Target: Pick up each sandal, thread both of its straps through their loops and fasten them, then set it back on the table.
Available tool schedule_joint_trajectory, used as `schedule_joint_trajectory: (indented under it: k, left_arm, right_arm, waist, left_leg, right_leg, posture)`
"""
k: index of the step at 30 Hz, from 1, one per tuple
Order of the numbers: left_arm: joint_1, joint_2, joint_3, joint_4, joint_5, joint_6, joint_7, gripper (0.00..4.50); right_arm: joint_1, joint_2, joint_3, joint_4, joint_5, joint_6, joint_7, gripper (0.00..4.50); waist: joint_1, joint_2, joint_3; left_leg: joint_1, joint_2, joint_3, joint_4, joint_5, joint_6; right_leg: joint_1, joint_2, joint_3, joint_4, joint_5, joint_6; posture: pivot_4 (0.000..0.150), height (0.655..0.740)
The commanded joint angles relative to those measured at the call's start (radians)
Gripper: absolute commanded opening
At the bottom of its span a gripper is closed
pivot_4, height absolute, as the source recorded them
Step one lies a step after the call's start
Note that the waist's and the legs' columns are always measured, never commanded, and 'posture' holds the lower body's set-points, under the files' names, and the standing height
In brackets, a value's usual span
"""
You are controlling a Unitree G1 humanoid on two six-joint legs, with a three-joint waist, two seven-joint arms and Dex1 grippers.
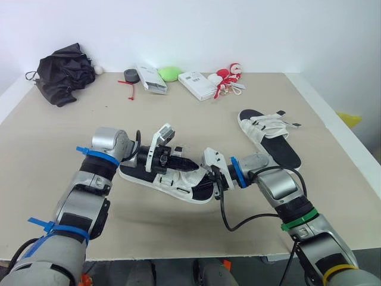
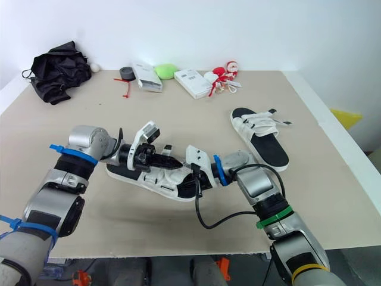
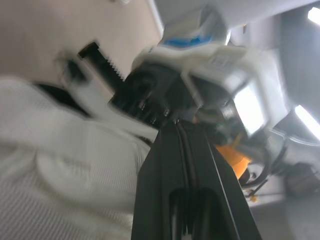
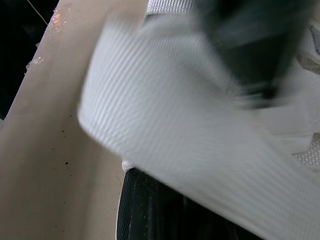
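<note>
Bright diffuse light; soft shadows beside far sandal on table.

Near sandal: midsection hidden beneath left gripper and right gripper. Right gripper tip buried among its straps. White strap: blurred, cropped at the frame edges.

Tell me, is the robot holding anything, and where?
Cannot be told: left gripper and right gripper both meet straps of the near sandal, grip hidden.

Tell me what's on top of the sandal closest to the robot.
On the near sandal lie its white straps, with the left claw above them and the right claw at one end. They cover the middle of the footbed.
</note>
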Motion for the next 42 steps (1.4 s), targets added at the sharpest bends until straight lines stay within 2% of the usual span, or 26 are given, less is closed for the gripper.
schedule_joint_trajectory:
  k: [1, 5, 6, 10, 13, 14, 16, 19, 30, 38, 40, 42]
  left_arm:
    - [0.019, 0.021, -0.032, -0.074, -0.013, -0.036, -0.008, 0.02]
    - [0.034, 0.02, 0.028, -0.093, -0.015, -0.103, 0.034, 0.02]
    - [0.034, 0.023, 0.036, -0.093, -0.022, -0.098, 0.036, 0.54]
    - [0.064, 0.055, 0.021, -0.15, -0.041, -0.104, 0.015, 2.11]
    - [0.117, 0.128, -0.067, -0.263, -0.028, -0.144, -0.05, 3.32]
    - [0.133, 0.152, -0.098, -0.3, -0.026, -0.151, -0.069, 3.88]
    - [0.156, 0.2, -0.15, -0.364, -0.026, -0.163, -0.109, 4.37]
    - [0.157, 0.205, -0.159, -0.383, -0.041, -0.148, -0.107, 4.37]
    - [0.11, 0.061, -0.108, -0.273, -0.038, -0.1, 0.036, 4.37]
    - [0.122, 0.088, -0.187, -0.313, -0.024, -0.151, -0.003, 4.37]
    - [0.121, 0.086, -0.187, -0.298, -0.015, -0.162, 0.011, 3.85]
    - [0.123, 0.089, -0.192, -0.293, -0.008, -0.175, 0.007, 3.11]
  right_arm:
    - [0.035, -0.024, 0.048, 0.035, -0.035, 0.035, 0.002, 0.0]
    - [0.036, -0.025, 0.049, 0.035, -0.035, 0.036, 0.003, 0.0]
    - [0.037, -0.025, 0.05, 0.034, -0.035, 0.036, 0.003, 0.0]
    - [0.037, -0.028, 0.049, 0.032, -0.035, 0.038, 0.005, 0.0]
    - [0.038, -0.029, 0.049, 0.032, -0.034, 0.039, 0.006, 0.0]
    - [0.038, -0.03, 0.049, 0.032, -0.034, 0.039, 0.007, 0.0]
    - [0.038, -0.03, 0.05, 0.032, -0.033, 0.039, 0.008, 0.0]
    - [0.037, -0.029, 0.051, 0.034, -0.033, 0.038, 0.007, 0.0]
    - [0.035, -0.026, 0.048, 0.039, -0.036, 0.037, 0.006, 0.0]
    - [0.041, -0.03, 0.043, 0.031, -0.033, 0.041, -0.003, 0.0]
    - [0.041, -0.03, 0.043, 0.031, -0.032, 0.042, -0.004, 0.0]
    - [0.041, -0.029, 0.042, 0.03, -0.031, 0.043, -0.005, 0.0]
  waist:
    - [0.0, 0.0, 0.0]
    - [0.0, 0.0, 0.0]
    - [0.0, 0.0, 0.0]
    - [0.0, 0.0, 0.0]
    - [0.0, 0.0, 0.0]
    - [0.0, 0.0, 0.0]
    - [0.0, 0.0, 0.0]
    - [0.0, 0.0, 0.0]
    - [0.007, 0.0, 0.0]
    - [0.009, 0.001, -0.001]
    - [0.011, 0.001, -0.001]
    - [0.011, 0.001, -0.001]
  left_leg:
    - [0.0, 0.0, 0.0, 0.0, 0.0, 0.0]
    - [0.0, 0.0, 0.0, 0.0, 0.0, 0.0]
    - [0.0, 0.0, 0.0, 0.0, 0.0, 0.0]
    - [0.0, 0.0, 0.0, 0.0, 0.0, 0.0]
    - [0.0, 0.0, 0.0, 0.0, 0.0, 0.0]
    - [0.0, 0.0, 0.0, 0.0, 0.0, 0.0]
    - [0.001, 0.0, 0.0, 0.0, 0.0, 0.001]
    - [0.001, 0.0, 0.001, 0.0, -0.001, 0.001]
    - [0.002, 0.0, 0.0, 0.001, -0.002, 0.003]
    - [0.005, -0.001, -0.001, 0.002, -0.002, 0.003]
    - [0.005, -0.001, -0.001, 0.002, -0.002, 0.003]
    - [0.005, -0.001, -0.001, 0.002, -0.002, 0.003]
  right_leg:
    - [0.0, 0.0, 0.0, 0.0, 0.0, 0.0]
    - [0.0, 0.0, 0.0, 0.0, 0.0, 0.0]
    - [0.0, 0.0, 0.0, 0.0, 0.0, 0.0]
    - [0.0, 0.0, 0.0, 0.0, 0.0, 0.0]
    - [0.0, 0.0, 0.0, 0.0, 0.0, 0.0]
    - [0.0, 0.0, 0.0, 0.0, 0.0, 0.0]
    - [0.0, 0.0, 0.0, 0.0, -0.001, 0.0]
    - [0.001, 0.0, 0.001, 0.0, -0.001, 0.0]
    - [0.004, 0.0, 0.0, 0.0, -0.002, 0.0]
    - [0.008, 0.0, 0.001, 0.0, -0.002, 0.0]
    - [0.008, 0.0, 0.001, 0.0, -0.002, 0.0]
    - [0.008, 0.0, 0.001, 0.0, -0.002, 0.0]
  posture:
    - [0.15, 0.74]
    - [0.15, 0.74]
    - [0.15, 0.74]
    - [0.15, 0.74]
    - [0.15, 0.74]
    - [0.15, 0.74]
    - [0.15, 0.74]
    - [0.15, 0.74]
    - [0.15, 0.74]
    - [0.15, 0.74]
    - [0.15, 0.74]
    - [0.15, 0.74]
